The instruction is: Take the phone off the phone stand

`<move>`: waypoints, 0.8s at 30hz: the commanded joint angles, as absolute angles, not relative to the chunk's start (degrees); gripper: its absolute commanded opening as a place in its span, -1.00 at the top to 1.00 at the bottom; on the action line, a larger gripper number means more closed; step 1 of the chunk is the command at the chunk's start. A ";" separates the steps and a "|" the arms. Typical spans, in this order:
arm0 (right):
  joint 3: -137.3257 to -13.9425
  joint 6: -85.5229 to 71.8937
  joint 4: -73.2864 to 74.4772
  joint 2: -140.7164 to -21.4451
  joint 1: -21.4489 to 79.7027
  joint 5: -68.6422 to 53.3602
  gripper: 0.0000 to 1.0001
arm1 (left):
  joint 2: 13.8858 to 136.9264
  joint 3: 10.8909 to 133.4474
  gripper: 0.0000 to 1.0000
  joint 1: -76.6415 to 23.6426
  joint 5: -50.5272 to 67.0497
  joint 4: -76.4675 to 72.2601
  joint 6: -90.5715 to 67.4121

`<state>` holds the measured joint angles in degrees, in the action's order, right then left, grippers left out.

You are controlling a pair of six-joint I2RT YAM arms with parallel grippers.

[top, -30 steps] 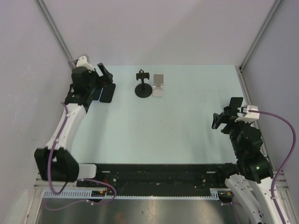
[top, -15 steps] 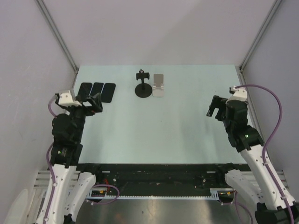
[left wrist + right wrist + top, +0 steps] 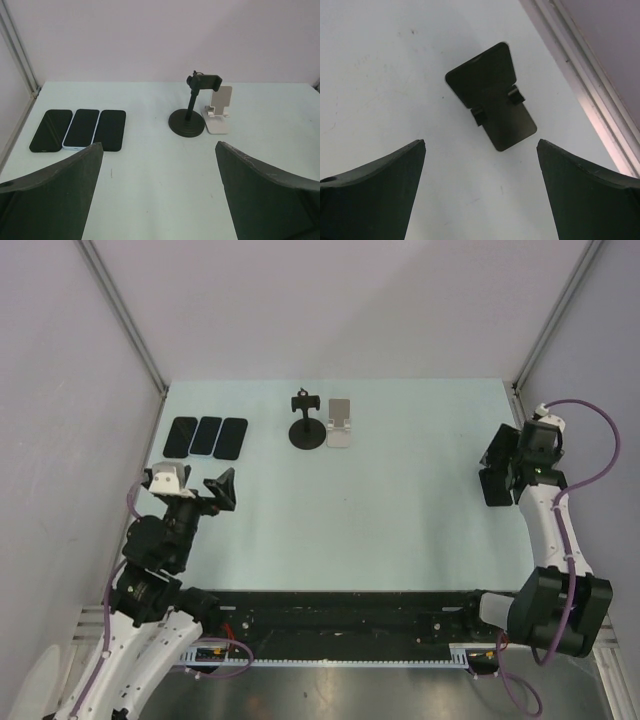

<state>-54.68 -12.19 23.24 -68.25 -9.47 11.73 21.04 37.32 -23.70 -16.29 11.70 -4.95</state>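
Observation:
Three dark phones (image 3: 207, 436) lie flat side by side at the far left of the table; they also show in the left wrist view (image 3: 80, 129). A black pole stand (image 3: 306, 430) with a round base and an empty clamp (image 3: 192, 109) stands at the far middle. A white stand (image 3: 340, 423) stands empty beside it (image 3: 218, 111). A black folding stand (image 3: 492, 95) by the right rail holds a dark phone. No phone sits on the other two stands. My left gripper (image 3: 218, 490) is open and empty (image 3: 157, 200). My right gripper (image 3: 492, 468) is open and empty just short of the folding stand (image 3: 480, 195).
A metal rail (image 3: 580, 75) runs along the table's right edge close to the folding stand. Grey walls enclose the table on three sides. The black base bar (image 3: 340, 615) runs along the near edge.
My left arm has drawn back from the phones at the far left toward the near left. My right arm has swung out to the right edge, over the folding stand.

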 commanded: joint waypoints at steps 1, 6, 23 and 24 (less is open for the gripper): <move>-57.39 -4.86 11.98 -71.88 -15.20 0.53 -0.99 | 17.85 36.30 -1.00 -27.50 -20.12 9.23 -2.02; -57.48 4.38 5.46 -73.74 -16.17 -3.60 -0.99 | 15.82 35.60 -1.00 -30.14 -20.83 8.79 -1.58; -59.94 14.23 3.25 -83.58 -22.32 -15.64 -0.99 | 12.92 34.37 -1.00 -32.26 -20.66 7.74 -1.05; -60.29 14.50 3.95 -84.19 -22.32 -15.91 -1.00 | 13.01 34.28 -1.00 -32.26 -20.65 7.65 -1.05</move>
<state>-56.77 11.73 4.86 -81.87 -21.91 -13.02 13.43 34.74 -31.88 -20.60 9.85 -2.94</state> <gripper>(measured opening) 0.995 0.996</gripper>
